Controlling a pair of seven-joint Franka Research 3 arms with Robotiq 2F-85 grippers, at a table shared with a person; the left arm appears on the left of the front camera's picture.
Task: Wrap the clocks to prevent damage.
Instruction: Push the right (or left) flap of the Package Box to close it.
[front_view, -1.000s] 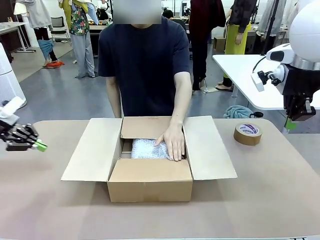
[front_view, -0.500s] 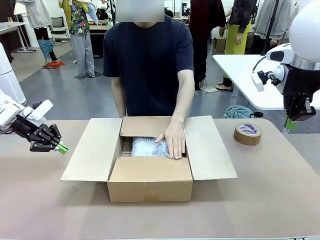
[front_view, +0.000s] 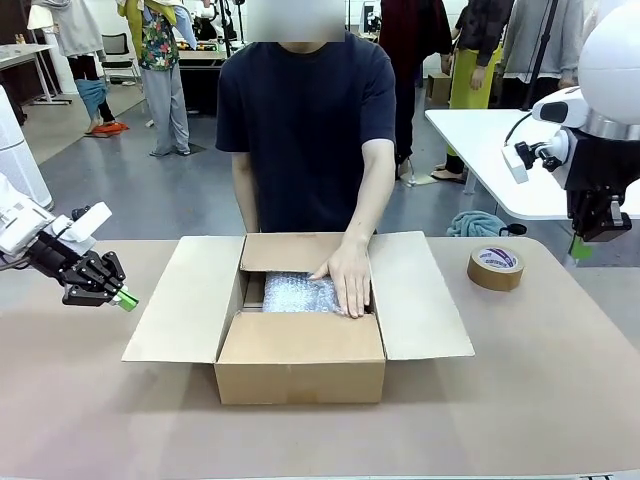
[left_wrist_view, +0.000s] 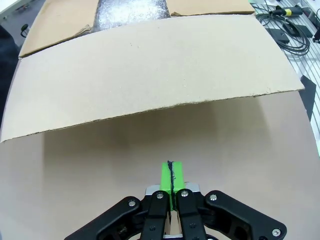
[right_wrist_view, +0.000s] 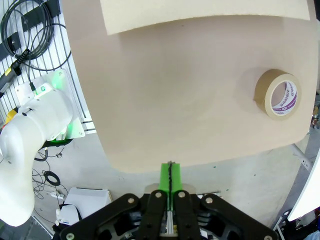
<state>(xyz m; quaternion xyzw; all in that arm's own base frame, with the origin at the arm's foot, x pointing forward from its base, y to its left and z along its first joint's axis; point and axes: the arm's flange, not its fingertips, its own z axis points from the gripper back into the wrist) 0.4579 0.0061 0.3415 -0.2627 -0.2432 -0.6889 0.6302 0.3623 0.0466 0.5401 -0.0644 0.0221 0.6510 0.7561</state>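
An open cardboard box (front_view: 300, 365) stands in the middle of the brown table (front_view: 540, 380). Inside lies a bubble-wrap bundle (front_view: 295, 295), with the person's hand (front_view: 348, 285) pressing flat on it. No clock face shows; the clocks are hidden. My left gripper (front_view: 127, 300) hovers shut and empty just left of the box's left flap (front_view: 185, 300), pointing at it. In the left wrist view the gripper (left_wrist_view: 171, 175) faces that flap (left_wrist_view: 150, 75), with the bubble wrap (left_wrist_view: 131, 9) beyond. My right gripper (front_view: 581, 248) hangs shut and empty high over the table's right edge; in its wrist view (right_wrist_view: 169, 175) it looks down on the table.
A roll of brown packing tape (front_view: 496, 267) lies flat on the table right of the box, also seen as the tape roll (right_wrist_view: 278, 93) from the right wrist. The box's right flap (front_view: 420, 295) spreads outward. Cables (right_wrist_view: 22, 42) lie beside the table's edge.
My left gripper has moved right and slightly down, closer to the box's left flap. The right arm has stayed put. The person's hand remains on the bubble wrap.
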